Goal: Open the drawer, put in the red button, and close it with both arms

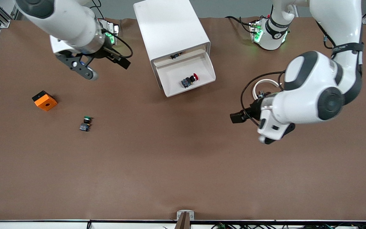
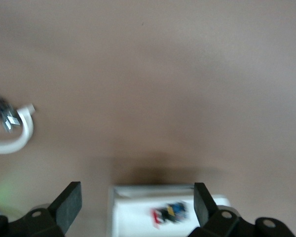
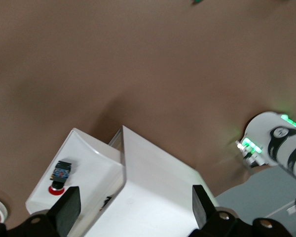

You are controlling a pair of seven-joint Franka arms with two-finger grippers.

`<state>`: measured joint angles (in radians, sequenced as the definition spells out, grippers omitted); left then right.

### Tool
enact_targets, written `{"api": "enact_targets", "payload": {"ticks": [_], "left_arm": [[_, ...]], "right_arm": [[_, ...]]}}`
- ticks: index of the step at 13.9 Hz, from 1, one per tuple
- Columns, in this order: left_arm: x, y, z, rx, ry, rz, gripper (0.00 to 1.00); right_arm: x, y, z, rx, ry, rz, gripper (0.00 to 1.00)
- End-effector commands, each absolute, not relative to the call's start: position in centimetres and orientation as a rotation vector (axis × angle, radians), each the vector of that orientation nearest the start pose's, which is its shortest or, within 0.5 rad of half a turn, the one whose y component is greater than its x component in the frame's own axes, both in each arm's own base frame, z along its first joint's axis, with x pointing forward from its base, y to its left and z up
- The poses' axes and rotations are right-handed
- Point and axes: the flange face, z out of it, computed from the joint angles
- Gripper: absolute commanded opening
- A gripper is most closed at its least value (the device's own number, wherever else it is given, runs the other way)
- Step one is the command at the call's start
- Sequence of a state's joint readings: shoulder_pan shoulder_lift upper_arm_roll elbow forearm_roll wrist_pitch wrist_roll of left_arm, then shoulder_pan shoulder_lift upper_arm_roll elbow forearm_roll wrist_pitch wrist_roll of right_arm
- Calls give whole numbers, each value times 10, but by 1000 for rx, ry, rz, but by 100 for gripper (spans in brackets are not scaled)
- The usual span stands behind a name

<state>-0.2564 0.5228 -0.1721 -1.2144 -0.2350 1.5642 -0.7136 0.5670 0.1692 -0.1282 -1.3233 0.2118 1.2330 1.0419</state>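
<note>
Your red button (image 1: 190,80) lies in the open drawer (image 1: 202,65). Both the left gripper (image 2: 137,205) and right gripper (image 3: 133,210) hang spread, empty; closing remains.

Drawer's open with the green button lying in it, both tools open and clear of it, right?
Not quite: the button in the drawer is the red button, as the front view shows. The green button lies on the table. Left tool and right tool are open and clear.

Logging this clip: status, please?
Both grippers open and empty, left gripper and right gripper over bare table. Red button in open drawer. Nothing in the way.
</note>
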Motion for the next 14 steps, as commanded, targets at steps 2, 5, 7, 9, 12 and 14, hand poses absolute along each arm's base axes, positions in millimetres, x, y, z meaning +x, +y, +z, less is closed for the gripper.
{"api": "enact_targets", "payload": {"ticks": [2,5,7,9,12,14], "left_arm": [[603,-341,428,-3262,-210,470,100],[579,-369,391,-3260,-213,429,100],[579,-379,391,-3276,-350,360,100],[573,-389,385,-3246,-455,363,100],[565,-397,367,-3250,-408,259,100],[548,-405,355,-3250,-375,244,100]], "right_arm": [[497,216,620,-3042,689,503,100],[501,172,616,-3084,541,475,100],[496,154,609,-3141,425,410,100],[487,129,593,-3144,320,331,100],[482,88,570,-3139,223,256,100],[485,67,562,-3146,165,219,100]]}}
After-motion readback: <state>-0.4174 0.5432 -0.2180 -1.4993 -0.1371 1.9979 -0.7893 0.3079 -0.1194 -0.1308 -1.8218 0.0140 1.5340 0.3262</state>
